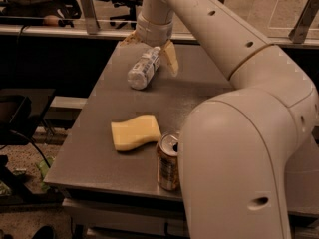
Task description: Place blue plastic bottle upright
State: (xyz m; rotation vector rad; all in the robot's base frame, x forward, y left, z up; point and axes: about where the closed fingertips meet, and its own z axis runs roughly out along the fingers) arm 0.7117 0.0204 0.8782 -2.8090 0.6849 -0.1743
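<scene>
The blue plastic bottle point(142, 69) lies on its side at the far left of the grey table point(84, 158), its near end pointing toward me. My gripper point(149, 53) hangs from the arm right over the bottle's far end. It is open, with one yellowish finger point(171, 59) to the bottle's right and the other finger point(130, 38) showing to its left. The bottle's cap end shows between the gripper's fingers.
A yellow sponge point(134, 132) lies mid-table. A brown drink can point(168, 162) stands upright near the front edge. My arm's bulky body point(239, 153) covers the table's right side. Chairs and a rail stand behind the table.
</scene>
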